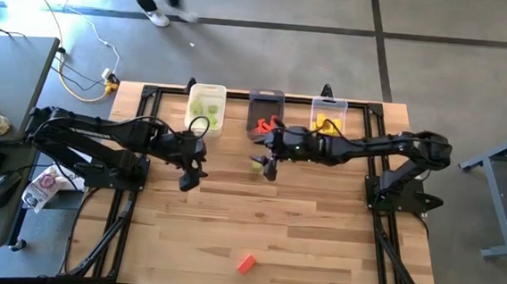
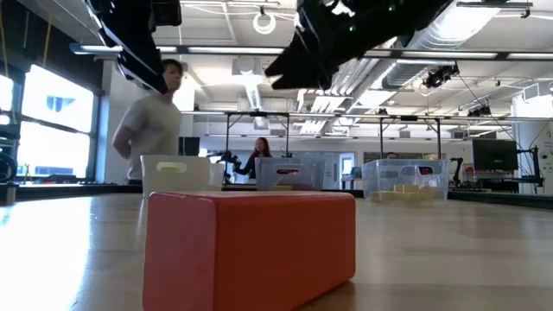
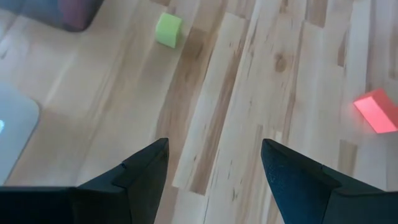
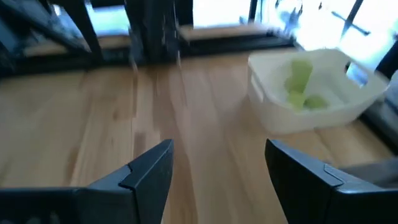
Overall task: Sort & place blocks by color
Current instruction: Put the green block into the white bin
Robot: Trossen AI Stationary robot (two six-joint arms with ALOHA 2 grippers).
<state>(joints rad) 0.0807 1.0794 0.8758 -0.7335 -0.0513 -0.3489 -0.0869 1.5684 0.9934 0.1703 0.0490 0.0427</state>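
Red block (image 1: 246,264) lies alone near the front edge of the tabletop (image 1: 319,227), its long axis slanted. Green cube (image 1: 256,165) sits just beside the right pincer (image 1: 269,172), partly hidden. Both this and the left pincer (image 1: 186,180) are open and empty. No writing is readable.

Pale planked wood table (image 1: 318,245), smooth and matt; white bin (image 4: 323,102) looks plastic.
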